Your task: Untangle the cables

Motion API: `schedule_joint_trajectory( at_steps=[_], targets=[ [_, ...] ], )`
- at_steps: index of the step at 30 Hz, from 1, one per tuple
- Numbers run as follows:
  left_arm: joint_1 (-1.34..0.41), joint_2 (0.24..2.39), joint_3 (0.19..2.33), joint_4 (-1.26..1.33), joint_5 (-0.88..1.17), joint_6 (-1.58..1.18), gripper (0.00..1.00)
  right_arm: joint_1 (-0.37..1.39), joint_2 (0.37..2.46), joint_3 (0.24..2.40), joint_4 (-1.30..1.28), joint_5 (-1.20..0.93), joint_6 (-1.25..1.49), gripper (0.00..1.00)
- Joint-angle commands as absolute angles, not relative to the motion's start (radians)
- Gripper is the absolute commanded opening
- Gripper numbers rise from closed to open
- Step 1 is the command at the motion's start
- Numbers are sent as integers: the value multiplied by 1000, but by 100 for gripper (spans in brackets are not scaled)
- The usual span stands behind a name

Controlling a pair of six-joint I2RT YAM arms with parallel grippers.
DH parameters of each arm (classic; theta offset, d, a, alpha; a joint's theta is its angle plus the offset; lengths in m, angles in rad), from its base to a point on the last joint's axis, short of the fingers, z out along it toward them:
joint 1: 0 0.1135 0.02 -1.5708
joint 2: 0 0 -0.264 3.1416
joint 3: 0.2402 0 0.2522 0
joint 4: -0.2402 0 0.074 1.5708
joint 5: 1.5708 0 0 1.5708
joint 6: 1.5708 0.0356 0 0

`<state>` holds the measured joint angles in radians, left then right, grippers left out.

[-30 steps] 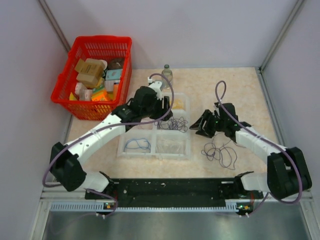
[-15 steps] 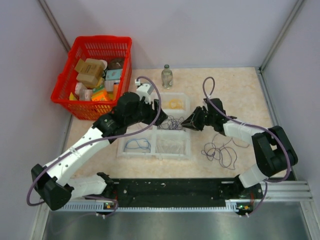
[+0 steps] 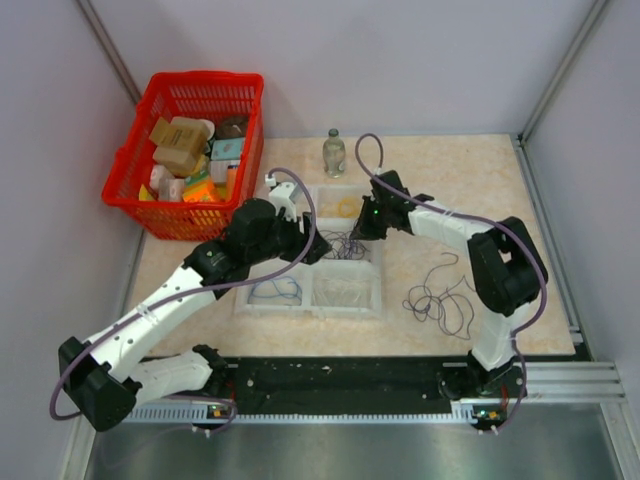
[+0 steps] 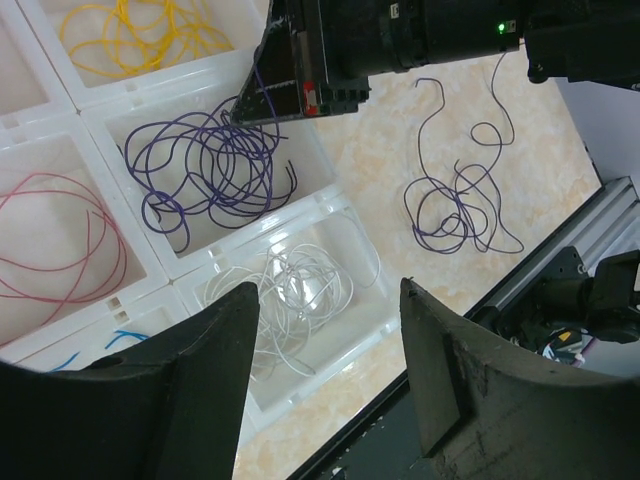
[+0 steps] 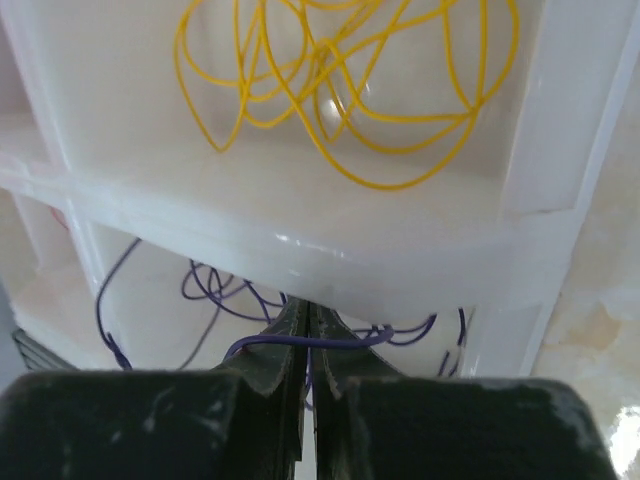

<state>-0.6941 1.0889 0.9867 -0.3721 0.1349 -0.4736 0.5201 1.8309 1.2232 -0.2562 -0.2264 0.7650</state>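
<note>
white compartment tray (image 3: pixel 378 292) sits mid-table, with a loose purple tangle (image 3: pixel 440 300) on the tabletop to its right. left gripper (image 4: pixel 328 300) hovers spread. right gripper (image 5: pixel 305 322) pinches one purple strand (image 5: pixel 350 340) over the purple bin; best released low, inside the walls.

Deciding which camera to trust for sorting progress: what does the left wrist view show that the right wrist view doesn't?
Only the left wrist view shows the pink wires, the white wires and the loose purple tangle lying on the table, outside the white tray. Only the right wrist view shows close up the right hand pinched shut on one purple strand. Both show the yellow wires and the purple wires in neighbouring compartments of that tray.
</note>
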Motion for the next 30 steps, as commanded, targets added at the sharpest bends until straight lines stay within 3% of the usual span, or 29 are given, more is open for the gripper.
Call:
schedule_joint_trajectory(
  at_steps=[1,10,15,23,25,30],
  targets=[
    [-690,1058,983,-311,149,-488,63,549,1819,1324,-484,-107,617,0],
    [-692,1078,1043,-285,209,-506,63,545,1579,1376,-765,-86,511,40],
    [-690,1072,1054,-262,242,-512,64,537,1372,1231,-873,-23,482,58],
    [-753,1120,1083,-216,339,-499,63,191,857,797,-952,-64,655,64],
    [-793,1141,1088,-198,325,-491,63,92,748,721,-962,-43,698,74],
    [-906,1210,1143,-187,308,-485,62,-43,767,618,-789,-126,678,74]
  ],
)
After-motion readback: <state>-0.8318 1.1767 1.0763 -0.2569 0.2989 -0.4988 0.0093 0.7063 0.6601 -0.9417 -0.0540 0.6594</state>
